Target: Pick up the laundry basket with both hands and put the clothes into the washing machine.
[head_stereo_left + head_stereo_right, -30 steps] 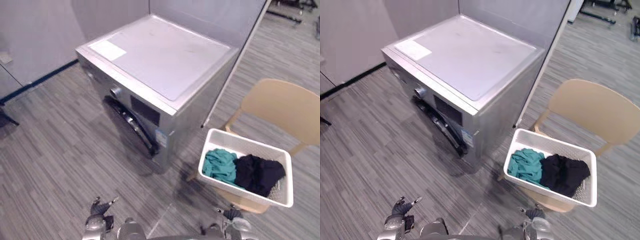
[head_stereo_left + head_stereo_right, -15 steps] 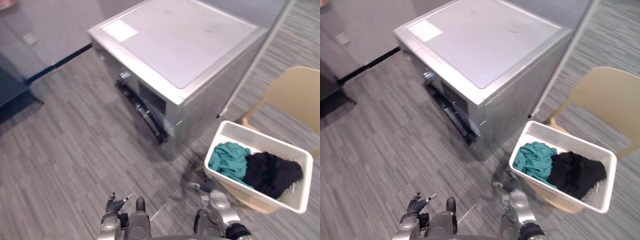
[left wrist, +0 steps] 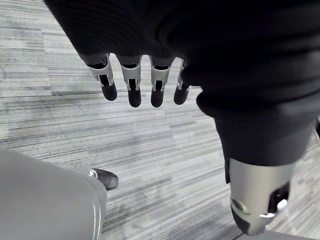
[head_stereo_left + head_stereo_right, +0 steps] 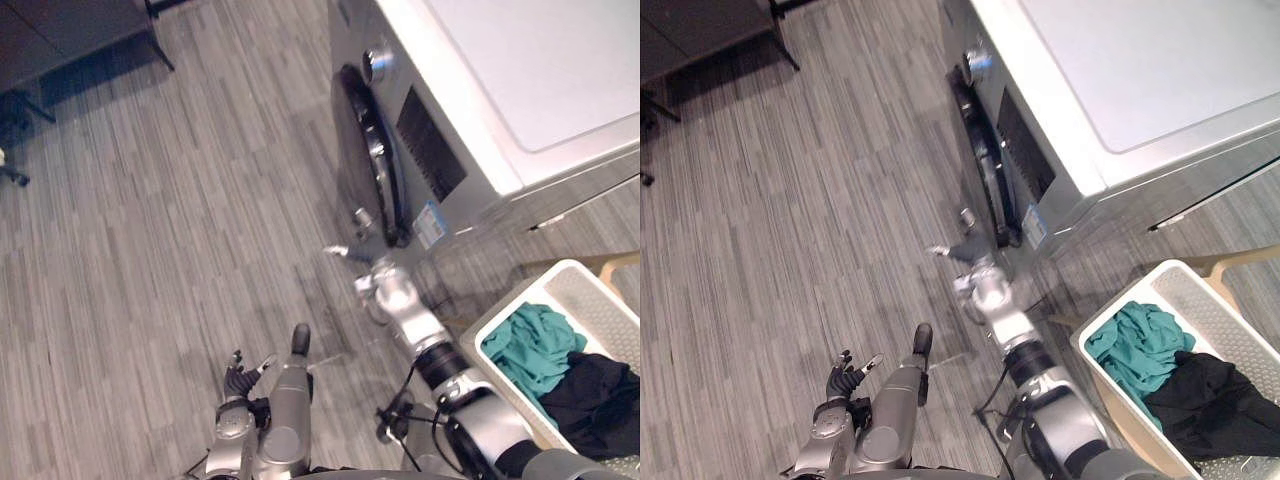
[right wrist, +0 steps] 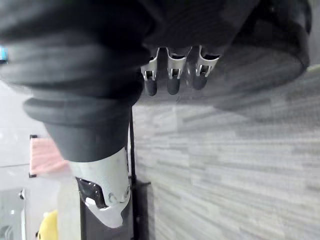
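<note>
The white laundry basket [image 4: 1137, 289] sits on a tan chair [image 4: 1228, 263] at the lower right, with a teal garment [image 4: 1135, 345] and a black garment [image 4: 1200, 395] inside. The silver washing machine [image 4: 1120, 80] stands at the upper right, its dark round door [image 4: 368, 165] slightly open and facing left. My right hand [image 4: 384, 291] is stretched out low in front of that door, fingers [image 5: 171, 75] relaxed and holding nothing. My left hand [image 4: 238, 377] hangs low over the floor, its fingers [image 3: 131, 82] straight and empty. Both hands are away from the basket.
Grey striped floor [image 4: 150, 250] spreads to the left of the machine. Dark furniture [image 4: 60, 30] stands at the far upper left, and a dark wheeled base [image 4: 10, 175] shows at the left edge. A pale panel edge [image 4: 1215, 190] runs between the machine and the chair.
The camera has swung, so the whole picture shifted. My right arm has risen and reached forward to the machine's door. The left hand stays low.
</note>
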You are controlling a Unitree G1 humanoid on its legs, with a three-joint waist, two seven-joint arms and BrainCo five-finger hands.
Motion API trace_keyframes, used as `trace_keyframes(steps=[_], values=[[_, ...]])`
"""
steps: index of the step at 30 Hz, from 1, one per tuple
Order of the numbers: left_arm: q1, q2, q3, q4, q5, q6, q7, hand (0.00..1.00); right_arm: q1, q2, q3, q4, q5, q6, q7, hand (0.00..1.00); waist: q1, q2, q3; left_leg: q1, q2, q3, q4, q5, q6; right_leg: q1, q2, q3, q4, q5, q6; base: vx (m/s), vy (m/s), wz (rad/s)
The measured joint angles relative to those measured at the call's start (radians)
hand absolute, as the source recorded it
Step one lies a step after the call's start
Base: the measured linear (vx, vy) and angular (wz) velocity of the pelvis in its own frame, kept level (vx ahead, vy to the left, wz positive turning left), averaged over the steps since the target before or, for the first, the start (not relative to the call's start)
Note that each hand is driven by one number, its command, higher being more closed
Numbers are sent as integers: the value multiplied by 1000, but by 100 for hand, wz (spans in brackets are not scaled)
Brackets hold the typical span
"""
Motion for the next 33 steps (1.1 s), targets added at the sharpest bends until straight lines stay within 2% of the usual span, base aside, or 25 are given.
trace_keyframes(steps=[2,5,8,15,19,22,24,26,28,33], values=[[-1,7,-8,-10,-1,-6,1,0,-31,-48,-74,-51,0,1,-41,0,0,0,19,-6,-4,1,-20,8,-6,-22,-7,3,13,-5,2,-108,10,2],[-14,22,-32,-10,-2,-10,2,0,-51,-86,-108,-74,-3,2,-67,0,-3,-1,26,-24,-7,1,-54,38,-1,-61,-10,9,24,-8,3,-99,-10,2],[-37,21,-31,-9,-2,-10,4,0,-49,-73,-122,-74,-7,20,-92,0,-2,-2,36,-42,-10,-6,-70,55,4,-92,-10,15,39,-7,2,-64,-36,2],[-64,26,-32,26,-1,-8,5,0,6,-43,-118,-98,-14,19,-112,0,-5,-9,46,-50,-7,-6,-86,60,2,-106,2,38,19,3,-1,15,-36,-4],[-92,49,-63,48,-1,-8,4,0,-53,-58,-81,95,-19,20,-65,0,-1,-9,47,-50,4,-9,-87,60,2,-104,25,57,-14,24,-3,35,-32,-9],[-126,56,-78,67,-1,-11,3,0,-124,-95,-42,225,-15,25,-30,0,13,-3,50,-64,4,-21,-88,63,-2,-104,30,51,-31,31,-1,-1,-14,3],[-136,62,-84,68,-2,-15,2,0,-169,-127,-44,264,-14,25,-33,0,15,-2,51,-84,5,-45,-88,67,-5,-105,37,33,-44,40,-2,-16,-8,17],[-152,70,-100,68,-2,-16,2,0,-237,-162,-34,315,-16,39,-21,0,23,10,57,-105,5,-67,-89,72,-6,-108,42,15,-56,44,-2,-32,-3,23],[-168,77,-104,68,-2,-18,2,0,-312,-157,-9,342,-17,56,-39,0,55,20,63,-132,5,-87,-91,79,-10,-125,44,-2,-54,44,-2,-43,-13,20],[-175,78,-103,66,-21,-18,4,0,-351,-141,14,347,-8,75,-64,0,79,25,66,-167,-4,-131,-88,82,-15,-134,41,-38,-38,33,0,-19,-33,20]])
